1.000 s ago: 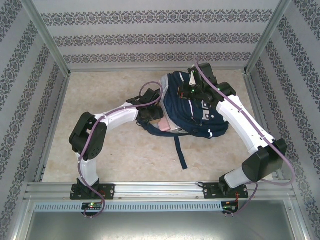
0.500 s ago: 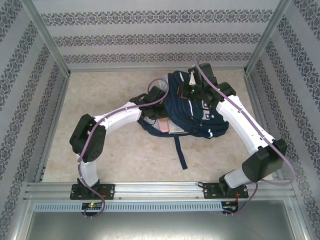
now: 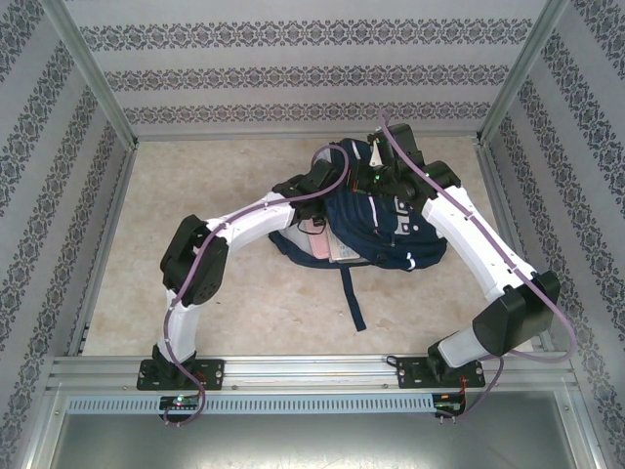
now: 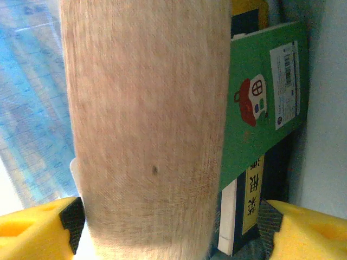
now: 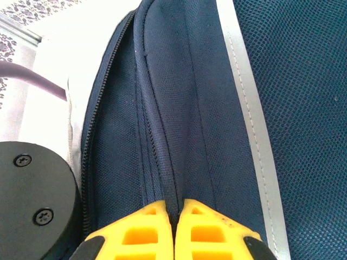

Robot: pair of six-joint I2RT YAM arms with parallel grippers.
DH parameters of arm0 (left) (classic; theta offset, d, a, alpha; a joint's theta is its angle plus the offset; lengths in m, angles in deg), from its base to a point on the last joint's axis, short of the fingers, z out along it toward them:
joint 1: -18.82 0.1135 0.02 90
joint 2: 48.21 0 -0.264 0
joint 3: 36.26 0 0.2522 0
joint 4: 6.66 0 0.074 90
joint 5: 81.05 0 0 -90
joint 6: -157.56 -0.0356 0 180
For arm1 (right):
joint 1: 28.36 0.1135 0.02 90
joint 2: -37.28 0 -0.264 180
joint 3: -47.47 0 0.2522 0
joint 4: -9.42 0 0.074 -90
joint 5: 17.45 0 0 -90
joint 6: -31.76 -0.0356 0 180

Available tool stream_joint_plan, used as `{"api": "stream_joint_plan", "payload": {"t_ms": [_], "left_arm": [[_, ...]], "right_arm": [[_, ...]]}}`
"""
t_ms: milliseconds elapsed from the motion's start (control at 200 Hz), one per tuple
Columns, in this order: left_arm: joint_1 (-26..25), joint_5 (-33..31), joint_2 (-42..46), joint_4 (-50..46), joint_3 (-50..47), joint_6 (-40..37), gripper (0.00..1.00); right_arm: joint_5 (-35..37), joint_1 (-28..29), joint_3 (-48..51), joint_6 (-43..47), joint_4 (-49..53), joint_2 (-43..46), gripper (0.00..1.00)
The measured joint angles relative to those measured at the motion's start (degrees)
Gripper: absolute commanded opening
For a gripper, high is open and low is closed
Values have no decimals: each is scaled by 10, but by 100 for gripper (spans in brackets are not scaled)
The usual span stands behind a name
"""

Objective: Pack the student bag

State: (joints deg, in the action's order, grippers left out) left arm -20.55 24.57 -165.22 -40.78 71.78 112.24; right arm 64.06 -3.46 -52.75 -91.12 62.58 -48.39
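Observation:
The navy student bag (image 3: 395, 230) lies at the back middle of the table, mouth toward the left. My left gripper (image 4: 173, 233) reaches into that mouth and stands open. A pinkish-tan fabric case (image 4: 146, 124) sits between its yellow fingertips (image 4: 32, 230), close by the left one and with a clear gap to the right one. Beside the case stand a green book (image 4: 260, 108) and a book with a yellow spine label (image 4: 252, 195). My right gripper (image 5: 174, 216) is shut on a fold of the bag's navy rim (image 5: 162, 135) next to the zipper, holding it up at the bag's far side (image 3: 376, 181).
A dark strap (image 3: 354, 298) trails from the bag toward the near edge. A blue translucent sheet (image 4: 32, 108) lies left of the case inside the bag. Bare tabletop (image 3: 195, 186) spreads to the left, bounded by metal frame posts and patterned walls.
My left arm has pushed farther into the bag's mouth, leaving the case about where it was, and its jaws have opened off the case. The right arm and the bag's rim have stayed put.

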Motion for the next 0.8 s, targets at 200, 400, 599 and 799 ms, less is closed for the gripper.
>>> {"api": "stream_joint_plan", "payload": {"t_ms": [200, 400, 599, 799], "left_arm": [[5, -21, 56, -24, -42, -12, 93], [54, -51, 149, -45, -116, -34, 87], [142, -76, 155, -82, -147, -86, 87], [159, -110, 35, -143, -84, -148, 88]], "right_arm": [[-3, 0, 0, 0, -2, 0, 3], [-12, 1, 0, 0, -2, 0, 3], [-12, 12, 10, -2, -10, -2, 3], [-9, 48, 37, -5, -24, -9, 3]]}}
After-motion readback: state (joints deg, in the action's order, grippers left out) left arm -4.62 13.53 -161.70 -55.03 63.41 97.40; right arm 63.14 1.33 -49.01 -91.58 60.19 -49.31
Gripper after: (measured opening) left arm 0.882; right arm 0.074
